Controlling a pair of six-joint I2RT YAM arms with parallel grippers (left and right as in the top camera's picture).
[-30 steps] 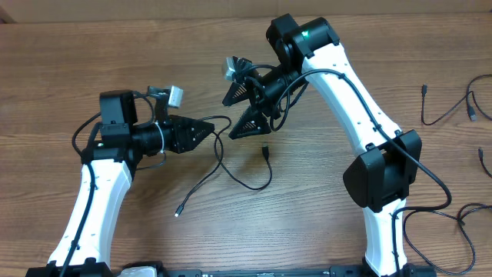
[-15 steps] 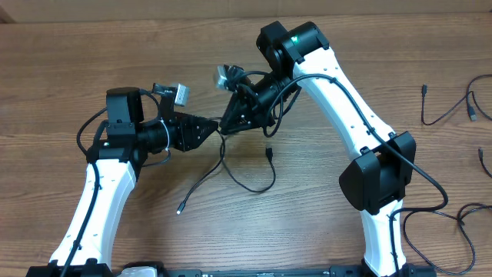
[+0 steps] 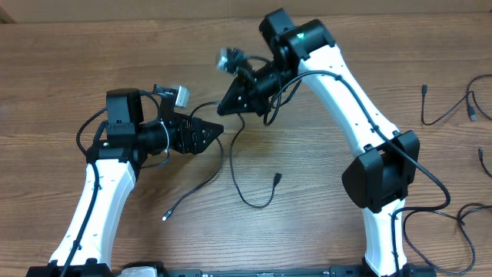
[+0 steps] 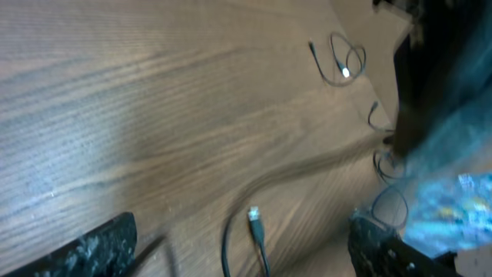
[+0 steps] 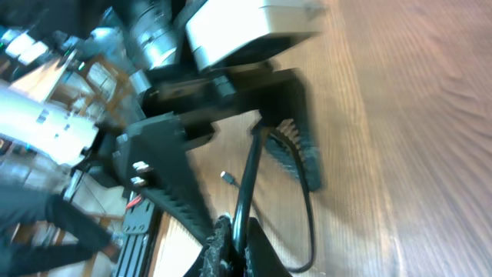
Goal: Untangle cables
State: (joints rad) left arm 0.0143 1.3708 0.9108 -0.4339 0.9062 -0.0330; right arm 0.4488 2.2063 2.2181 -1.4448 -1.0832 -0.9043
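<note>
In the overhead view my right gripper (image 3: 225, 108) is shut on a thin black cable (image 3: 233, 158) above mid-table. The right wrist view shows the cord (image 5: 247, 178) pinched between the right gripper's (image 5: 235, 228) fingertips. From there the cable drops, loops on the wood and ends in a plug (image 3: 275, 178). A second strand trails left to a silver tip (image 3: 165, 217). Just left of it, my left gripper (image 3: 212, 131) is open. In the left wrist view the left gripper (image 4: 242, 227) is high above a plug end (image 4: 254, 218) lying on the wood, touching nothing.
More loose black cables lie at the right edge of the wooden table (image 3: 442, 111) and near its front right corner (image 3: 461, 215). The left wrist view shows further cords (image 4: 344, 63) in the distance. The two grippers are very close together.
My right gripper shut on the cable and drew it slightly back. My left gripper opened and let the cable go. The plug and the silver tip slid toward the front.
</note>
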